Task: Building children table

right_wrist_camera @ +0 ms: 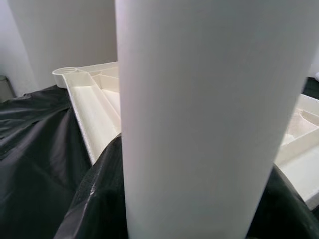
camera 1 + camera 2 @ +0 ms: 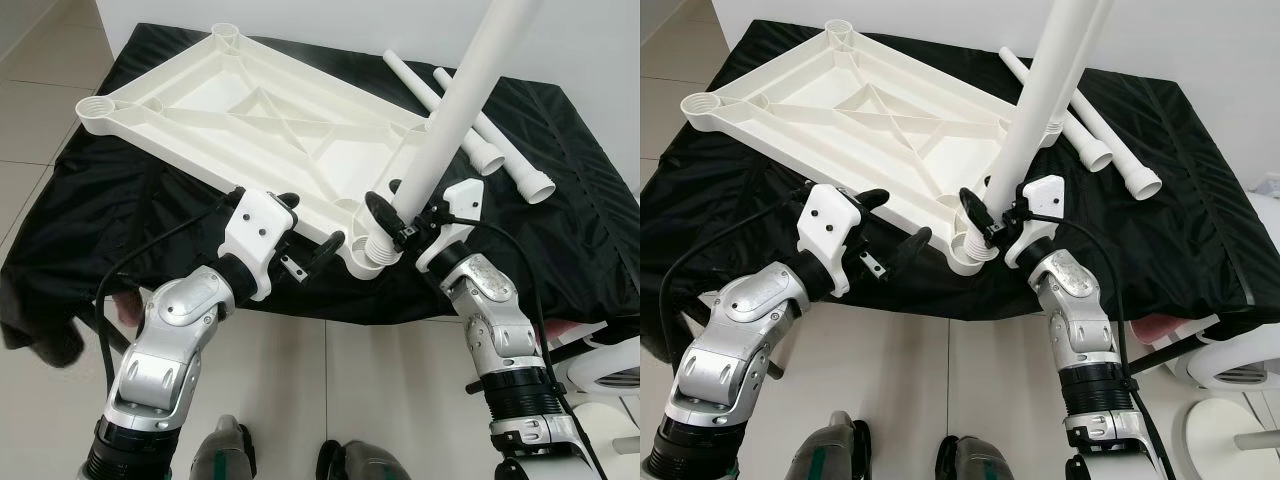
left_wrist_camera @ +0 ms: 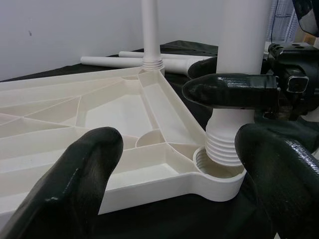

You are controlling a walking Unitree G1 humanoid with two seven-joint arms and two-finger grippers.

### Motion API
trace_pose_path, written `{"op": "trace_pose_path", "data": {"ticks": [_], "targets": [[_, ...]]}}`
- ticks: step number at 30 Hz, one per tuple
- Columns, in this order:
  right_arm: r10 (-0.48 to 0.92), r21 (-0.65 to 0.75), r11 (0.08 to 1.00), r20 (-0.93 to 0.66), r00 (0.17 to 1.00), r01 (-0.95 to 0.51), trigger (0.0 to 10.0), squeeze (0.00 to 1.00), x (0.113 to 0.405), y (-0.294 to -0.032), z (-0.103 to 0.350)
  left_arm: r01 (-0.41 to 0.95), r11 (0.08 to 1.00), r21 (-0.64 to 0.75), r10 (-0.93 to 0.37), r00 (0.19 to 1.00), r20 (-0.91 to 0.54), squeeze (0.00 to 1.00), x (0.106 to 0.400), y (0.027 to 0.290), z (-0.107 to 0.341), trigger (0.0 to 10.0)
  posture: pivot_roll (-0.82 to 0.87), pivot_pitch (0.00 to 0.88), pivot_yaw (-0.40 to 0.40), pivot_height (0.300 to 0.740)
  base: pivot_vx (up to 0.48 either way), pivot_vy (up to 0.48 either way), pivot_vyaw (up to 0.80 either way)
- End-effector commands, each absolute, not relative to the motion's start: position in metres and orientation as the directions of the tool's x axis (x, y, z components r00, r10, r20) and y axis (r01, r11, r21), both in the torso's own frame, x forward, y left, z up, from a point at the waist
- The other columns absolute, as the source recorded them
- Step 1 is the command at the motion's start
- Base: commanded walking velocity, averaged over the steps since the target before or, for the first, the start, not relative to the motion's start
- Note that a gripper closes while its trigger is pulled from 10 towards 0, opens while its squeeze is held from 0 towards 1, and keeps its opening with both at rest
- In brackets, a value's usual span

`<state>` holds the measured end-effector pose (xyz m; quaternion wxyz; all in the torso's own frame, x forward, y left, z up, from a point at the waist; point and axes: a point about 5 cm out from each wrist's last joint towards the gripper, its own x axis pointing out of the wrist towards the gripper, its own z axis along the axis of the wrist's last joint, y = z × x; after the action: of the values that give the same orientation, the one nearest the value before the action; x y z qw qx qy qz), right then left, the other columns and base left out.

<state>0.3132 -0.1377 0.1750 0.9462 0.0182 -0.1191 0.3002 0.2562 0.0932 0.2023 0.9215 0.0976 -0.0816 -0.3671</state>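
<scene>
Your right gripper [image 2: 392, 214] fingers pinch the upright leg [image 2: 455, 110] at the corner socket [image 3: 219, 175]; left gripper [image 2: 310, 236] fingers spread nearby.

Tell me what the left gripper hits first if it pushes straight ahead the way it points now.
Likely the near edge of the upturned white tabletop, which sits between the open left gripper fingers. Depth is hard to judge, though the rim looks close.

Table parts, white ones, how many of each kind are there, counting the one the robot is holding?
Tabletop: 1
Legs: 4, namely the held leg in the right gripper, the upright leg in a corner socket, and two loose legs on the cloth
Total: 5
</scene>
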Motion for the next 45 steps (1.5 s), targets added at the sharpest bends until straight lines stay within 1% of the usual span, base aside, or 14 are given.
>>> {"op": "trace_pose_path", "data": {"ticks": [1,3,6,12,16,30,34,39,41,43,45], "targets": [[0.609,-0.020,0.782,0.235,0.758,-0.622,10.0,0.00,0.308,-0.129,0.172,0.710,0.660,0.248,-0.742,0.667,0.067,0.00,0.252,0.088,0.204,10.0,0.11,0.083,-0.111,0.740,0.000,0.000,0.00],[0.640,-0.023,0.756,0.236,0.731,-0.654,10.0,0.00,0.305,-0.120,0.172,0.705,0.664,0.251,-0.738,0.671,0.067,0.00,0.253,0.089,0.204,10.0,0.11,0.080,-0.114,0.740,0.000,0.000,0.00],[0.655,-0.027,0.745,0.223,0.722,-0.667,10.0,0.00,0.304,-0.117,0.169,0.701,0.668,0.251,-0.734,0.675,0.068,0.00,0.253,0.090,0.205,10.0,0.11,0.077,-0.118,0.740,0.000,0.000,0.00],[0.660,-0.029,0.742,0.206,0.722,-0.670,10.0,0.00,0.304,-0.116,0.165,0.701,0.669,0.248,-0.734,0.676,0.068,0.00,0.251,0.090,0.204,10.0,0.12,0.077,-0.121,0.740,0.000,0.000,0.00],[0.624,-0.041,0.776,0.193,0.757,-0.630,10.0,0.00,0.310,-0.124,0.162,0.705,0.666,0.243,-0.736,0.674,0.064,0.00,0.249,0.089,0.203,10.0,0.12,0.078,-0.123,0.740,0.000,0.000,0.00],[0.565,-0.060,0.824,0.172,0.807,-0.564,10.0,0.00,0.314,-0.136,0.161,0.702,0.669,0.243,-0.734,0.675,0.071,0.00,0.248,0.090,0.206,10.0,0.11,0.084,-0.122,0.740,0.000,0.000,0.00],[0.513,-0.067,0.858,0.165,0.842,-0.510,10.0,0.00,0.315,-0.146,0.157,0.701,0.669,0.248,-0.735,0.674,0.076,0.00,0.249,0.089,0.208,10.0,0.11,0.095,-0.118,0.740,0.000,0.000,0.00],[0.518,-0.058,0.855,0.169,0.839,-0.516,10.0,0.00,0.315,-0.145,0.156,0.708,0.663,0.243,-0.741,0.668,0.077,0.00,0.249,0.088,0.209,10.0,0.10,0.101,-0.114,0.740,0.000,0.000,0.00],[0.535,-0.049,0.843,0.179,0.826,-0.535,10.0,0.00,0.315,-0.140,0.156,0.727,0.643,0.241,-0.758,0.650,0.060,0.00,0.247,0.086,0.206,10.0,0.10,0.107,-0.114,0.740,0.000,0.000,0.00],[0.535,-0.049,0.843,0.179,0.826,-0.535,10.0,0.00,0.315,-0.140,0.156,0.727,0.643,0.241,-0.758,0.650,0.060,0.00,0.247,0.086,0.206,10.0,0.10,0.107,-0.114,0.740,0.000,0.000,0.00],[0.553,-0.044,0.830,0.188,0.812,-0.555,10.0,0.00,0.314,-0.135,0.157,0.749,0.619,0.237,-0.777,0.628,0.041,0.00,0.243,0.084,0.202,10.0,0.10,0.108,-0.114,0.740,0.000,0.000,0.00]]}}
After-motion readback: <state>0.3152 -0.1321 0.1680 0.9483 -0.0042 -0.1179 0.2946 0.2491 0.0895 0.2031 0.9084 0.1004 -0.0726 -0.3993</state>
